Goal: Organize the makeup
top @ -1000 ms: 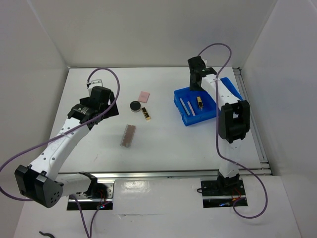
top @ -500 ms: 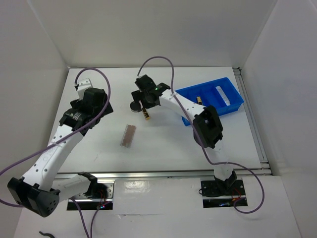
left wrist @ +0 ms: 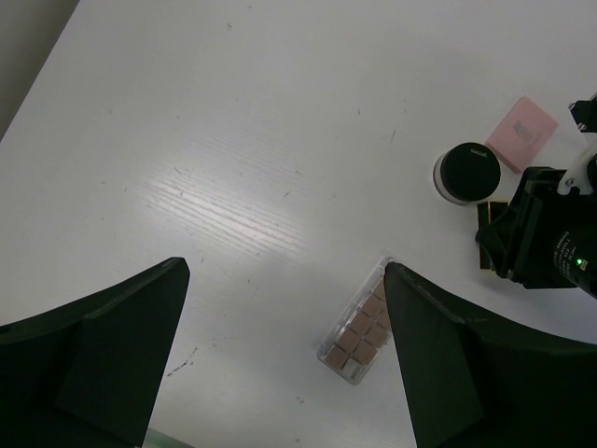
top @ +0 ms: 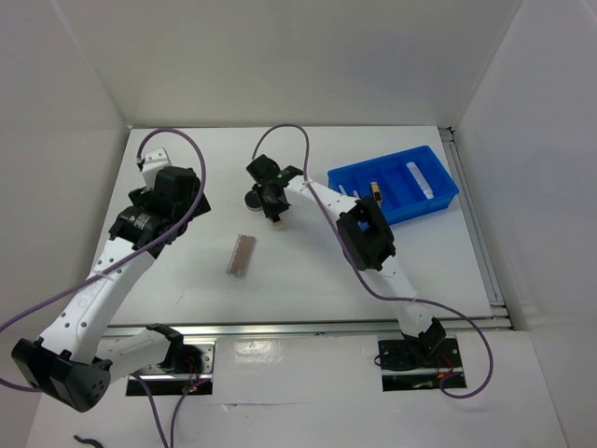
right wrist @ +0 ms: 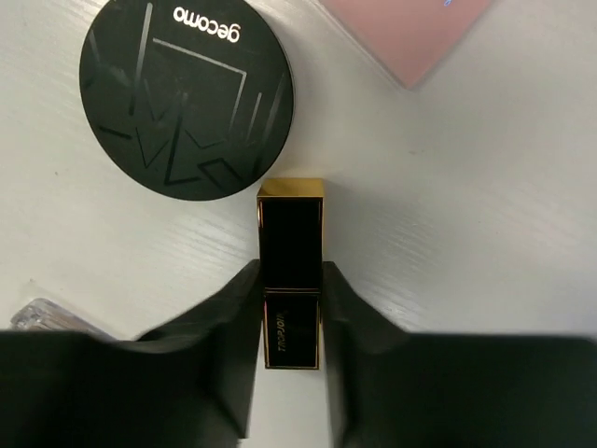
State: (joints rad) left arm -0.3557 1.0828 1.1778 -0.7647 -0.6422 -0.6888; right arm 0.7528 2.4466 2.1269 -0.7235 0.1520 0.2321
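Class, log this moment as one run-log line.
left pincer: open, above table | right pincer: shut on lipstick, beside compact | lipstick: on table

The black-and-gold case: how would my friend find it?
Look left of the blue tray on the white table. The black-and-gold case lies between the fingers of the right hand, beside the round black compact. It is a slim box with gold edges.

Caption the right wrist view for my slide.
Right claw clasps the black-and-gold lipstick beside the round black compact.

Bright even light, soft shadows, table [left wrist: 280, 140] glare, sharp focus
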